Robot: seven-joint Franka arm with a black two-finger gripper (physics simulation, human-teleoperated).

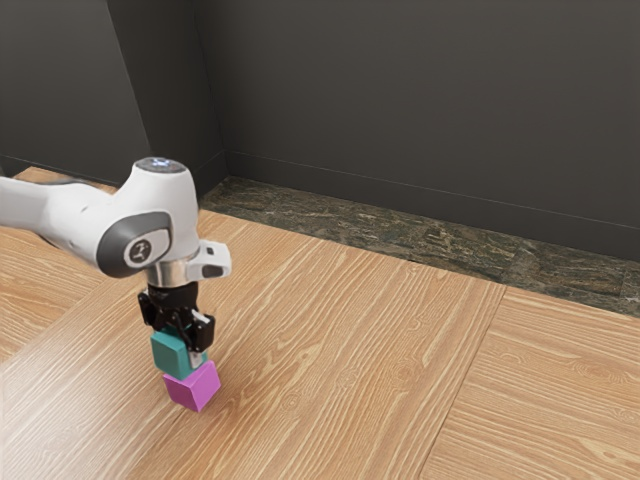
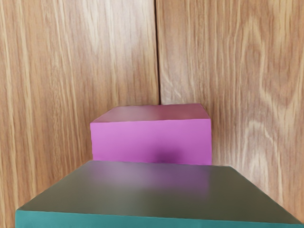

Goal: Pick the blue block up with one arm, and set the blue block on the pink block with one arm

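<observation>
The blue block [image 1: 170, 354], teal in colour, is at the lower left of the exterior view. My gripper [image 1: 181, 342] comes straight down on it and is shut on its upper part. Right beneath it the pink block [image 1: 195, 386] lies on the wooden table, shifted a little toward the exterior view's right. I cannot tell whether the two blocks touch. In the wrist view the blue block [image 2: 156, 194] is large and close under my hand, with the pink block [image 2: 151, 137] just beyond it.
The wooden table [image 1: 380, 340] stretches toward the exterior view's right, with a seam between its panels. Behind it runs a dark marble strip [image 1: 420, 235] and dark walls.
</observation>
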